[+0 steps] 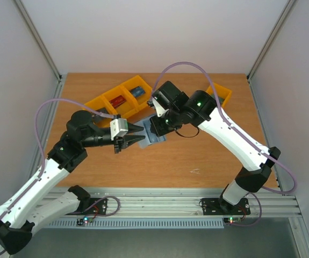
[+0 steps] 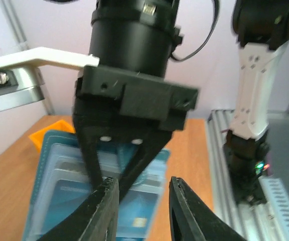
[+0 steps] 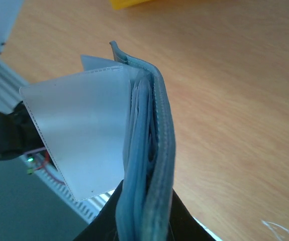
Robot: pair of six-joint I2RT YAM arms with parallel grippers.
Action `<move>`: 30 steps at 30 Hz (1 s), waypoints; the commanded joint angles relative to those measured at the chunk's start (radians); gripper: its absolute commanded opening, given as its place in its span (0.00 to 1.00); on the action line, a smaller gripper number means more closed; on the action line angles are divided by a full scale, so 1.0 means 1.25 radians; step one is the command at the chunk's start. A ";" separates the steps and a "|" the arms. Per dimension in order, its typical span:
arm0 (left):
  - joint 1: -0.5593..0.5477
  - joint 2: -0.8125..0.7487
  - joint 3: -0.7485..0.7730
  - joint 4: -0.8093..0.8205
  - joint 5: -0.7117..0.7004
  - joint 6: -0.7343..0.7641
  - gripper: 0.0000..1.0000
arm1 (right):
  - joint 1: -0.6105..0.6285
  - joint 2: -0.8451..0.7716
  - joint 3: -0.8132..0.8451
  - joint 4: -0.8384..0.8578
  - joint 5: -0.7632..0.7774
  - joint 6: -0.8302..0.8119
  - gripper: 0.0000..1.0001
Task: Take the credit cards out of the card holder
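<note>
While the right gripper (image 3: 144, 223) pinches the blue card holder (image 2: 54, 165) tight and holds it over the table (image 1: 197, 156), the wallet lies open toward the left gripper (image 2: 144, 188). That gripper's two fingers stand a little apart, still clear of a credit card (image 2: 134, 206) with a small chip, tucked in a pocket. They don't have hold of it yet. I think the card is light, thin, stiff and slippy, so a pinch on its free edge and a straight pull should work. The wallet looks soft and bendy, with a floppy clear flap (image 3: 79, 130). A red card (image 1: 119, 101) lies in the orange bins (image 1: 103, 105) behind
</note>
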State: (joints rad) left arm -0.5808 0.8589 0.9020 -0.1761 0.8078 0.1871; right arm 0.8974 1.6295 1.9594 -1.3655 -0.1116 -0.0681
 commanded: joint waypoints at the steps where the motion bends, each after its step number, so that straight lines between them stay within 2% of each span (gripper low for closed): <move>1: -0.014 -0.019 0.000 -0.051 -0.127 0.255 0.29 | 0.005 -0.033 -0.020 0.076 -0.154 -0.002 0.01; 5: -0.014 -0.072 -0.042 -0.091 -0.244 0.462 0.27 | -0.003 -0.067 -0.037 0.103 -0.211 -0.007 0.01; 8: -0.014 -0.109 -0.080 -0.083 -0.272 0.582 0.27 | -0.012 -0.080 -0.044 0.123 -0.283 -0.014 0.01; 12: -0.014 -0.155 -0.128 -0.044 -0.266 0.708 0.29 | -0.032 -0.094 -0.045 0.130 -0.322 -0.012 0.01; 16: -0.017 -0.197 -0.182 0.068 -0.226 0.820 0.30 | -0.038 -0.098 -0.045 0.142 -0.364 -0.014 0.01; 20: -0.029 -0.205 -0.210 0.192 -0.204 0.931 0.27 | -0.038 -0.105 -0.052 0.159 -0.385 -0.012 0.01; 25: -0.035 -0.188 -0.247 0.297 -0.193 1.139 0.28 | -0.039 -0.105 -0.063 0.177 -0.410 -0.007 0.01; 30: -0.036 -0.174 -0.260 0.316 -0.212 1.254 0.27 | -0.038 -0.106 -0.064 0.181 -0.430 -0.009 0.01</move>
State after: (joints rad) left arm -0.6197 0.6262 0.5911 0.0879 0.5426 1.5684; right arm 0.8433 1.5219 1.8816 -1.1866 -0.5613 -0.0719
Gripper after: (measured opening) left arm 0.271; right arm 0.086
